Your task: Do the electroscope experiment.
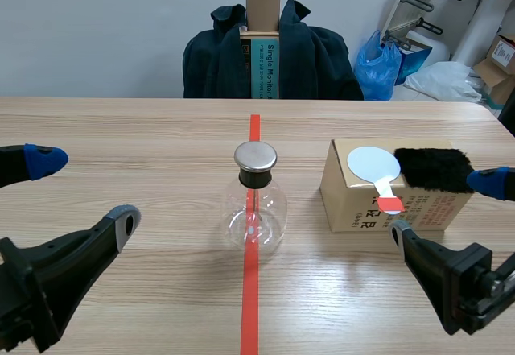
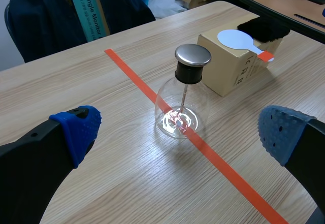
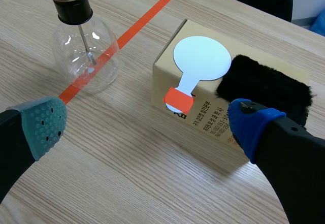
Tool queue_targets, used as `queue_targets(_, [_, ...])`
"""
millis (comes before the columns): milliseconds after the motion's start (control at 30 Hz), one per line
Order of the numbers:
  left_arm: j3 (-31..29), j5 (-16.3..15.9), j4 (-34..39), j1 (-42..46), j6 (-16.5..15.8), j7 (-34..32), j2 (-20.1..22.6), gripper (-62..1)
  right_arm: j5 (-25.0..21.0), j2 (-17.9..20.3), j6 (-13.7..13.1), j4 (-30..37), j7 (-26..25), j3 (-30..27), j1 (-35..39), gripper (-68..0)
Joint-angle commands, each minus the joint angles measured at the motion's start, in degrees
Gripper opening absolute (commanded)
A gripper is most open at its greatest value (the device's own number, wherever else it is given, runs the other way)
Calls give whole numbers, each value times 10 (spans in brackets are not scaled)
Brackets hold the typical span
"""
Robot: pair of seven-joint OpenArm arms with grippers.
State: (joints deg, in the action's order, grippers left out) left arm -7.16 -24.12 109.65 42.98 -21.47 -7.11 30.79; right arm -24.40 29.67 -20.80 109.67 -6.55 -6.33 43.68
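The electroscope (image 1: 255,200) is a clear glass flask with a metal cap, standing on the red tape line at the table's middle; it also shows ahead of the left gripper (image 2: 182,98) and ahead and to one side of the right gripper (image 3: 81,36). A cardboard box (image 1: 354,202) stands to its right. On top lie a pale blue round paddle with an orange handle (image 1: 375,166) and a black fur pad (image 1: 432,169). My left gripper (image 1: 84,194) is open at the left, empty. My right gripper (image 1: 451,206) is open, near the box's front.
A chair draped with a dark coat (image 1: 269,53) and holding a tall box stands behind the table's far edge. Bags and cartons (image 1: 386,61) lie on the floor at the back right. Another desk (image 2: 284,0) is beyond the table.
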Motion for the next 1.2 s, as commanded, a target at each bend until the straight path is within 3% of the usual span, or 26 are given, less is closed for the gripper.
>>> queue_targets(0, [3, -2, 7, -11, -3, -9, -3, 14, -2, 3, 0, 5, -11, -8, -7, 4])
queue_targets(700, [3, -1, 7, -11, -3, -8, -3, 14, 9, 4, -2, 5, -21, -9, -7, 4])
queue_targets(800, [3, -1, 7, -11, -3, -8, -3, 14, 105, 3, -2, 5, -54, -9, -7, 4])
queue_targets(967, [3, -1, 7, -11, -3, -8, -3, 14, 312, 3, 0, 5, -122, -9, -7, 4])
queue_targets(1100, [3, -1, 7, -11, -3, -8, -3, 14, 476, 3, 5, 5, -138, -8, -7, 4])
queue_targets(1167, [3, -1, 7, -11, -3, -8, -3, 14, 561, 3, 23, 3, -138, -8, -7, 4])
